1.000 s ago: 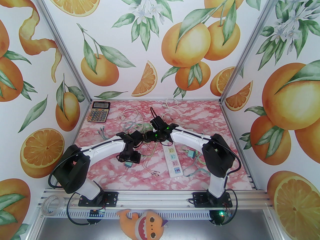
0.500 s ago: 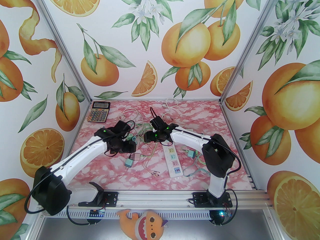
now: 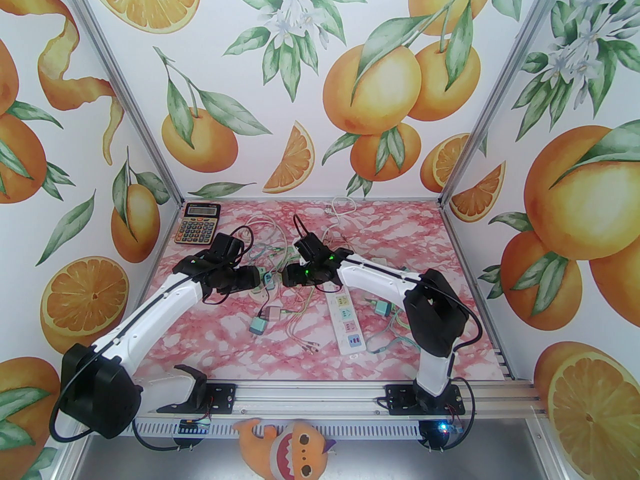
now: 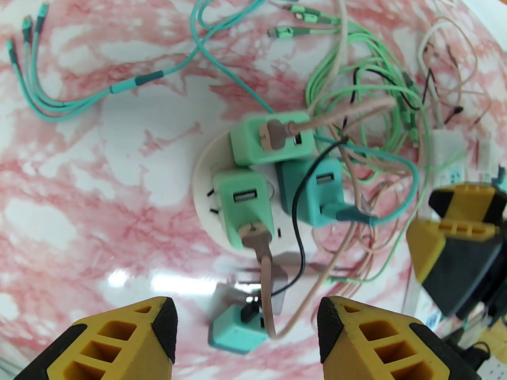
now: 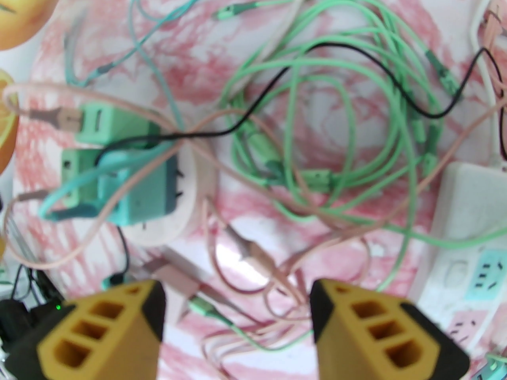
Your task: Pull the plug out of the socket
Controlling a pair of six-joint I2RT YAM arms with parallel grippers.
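A round white socket (image 4: 204, 184) lies on the pink marble table with three plugs in it: two light green chargers (image 4: 273, 139) (image 4: 245, 202) and a teal charger (image 4: 317, 192), each with a cable. My left gripper (image 4: 247, 331) hovers open just short of the socket, nothing between its yellow fingers (image 4: 158, 327). The socket (image 5: 194, 208) sits at the left in the right wrist view, a light green charger (image 5: 146, 196) on top. My right gripper (image 5: 237, 311) is open and empty, to the right of the socket. From above, the left gripper (image 3: 257, 280) and right gripper (image 3: 287, 277) face each other across a plug (image 3: 269, 280).
Green, pink and black cables (image 5: 317, 133) tangle right of the socket. A white power strip (image 3: 345, 323) lies right of centre. Loose chargers (image 3: 259, 325) (image 3: 382, 309) lie on the table, one teal charger (image 4: 237, 331) beneath my left fingers. A calculator (image 3: 199, 223) sits back left.
My left arm has swung out to the left and reached back, from above the loose teal charger to the round socket. The right gripper has shifted slightly left.
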